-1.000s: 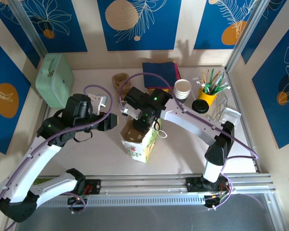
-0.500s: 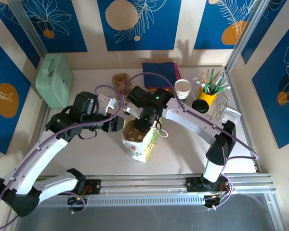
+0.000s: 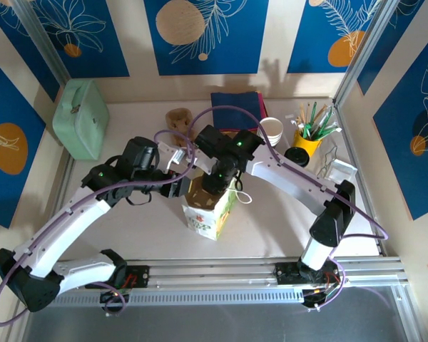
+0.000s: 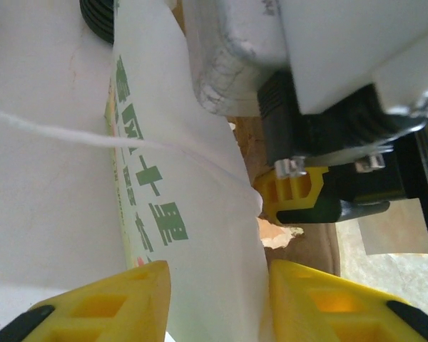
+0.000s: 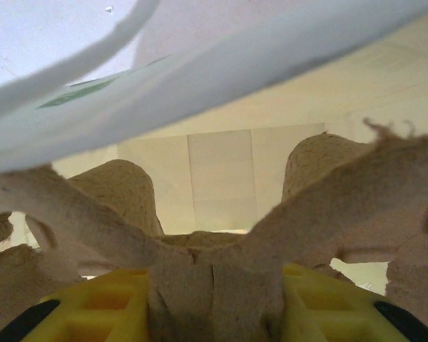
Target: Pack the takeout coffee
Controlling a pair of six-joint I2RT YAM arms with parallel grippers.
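A white paper bag [image 3: 208, 214] with a floral print stands open at the table's middle. My right gripper [image 3: 217, 184] reaches into its mouth, shut on the centre ridge of a brown pulp cup carrier [image 5: 214, 278] that sits inside the bag [image 5: 200, 71]. My left gripper [image 3: 184, 187] is at the bag's left rim. In the left wrist view its fingers [image 4: 217, 299] stand apart, one on each side of the bag wall [image 4: 192, 214], with the carrier [image 4: 314, 242] beyond. The takeout coffee is hidden.
A mint-green case [image 3: 80, 117] stands at back left, with a small brown item [image 3: 178, 117] near it. Dark folded napkins [image 3: 237, 107], stacked white cups [image 3: 271, 130], black lids [image 3: 297, 157] and a yellow stirrer holder [image 3: 308, 139] line the back right.
My left arm has swung right to the bag's rim, and its jaws have narrowed around the bag wall. The right arm has barely moved and keeps its hold on the carrier.
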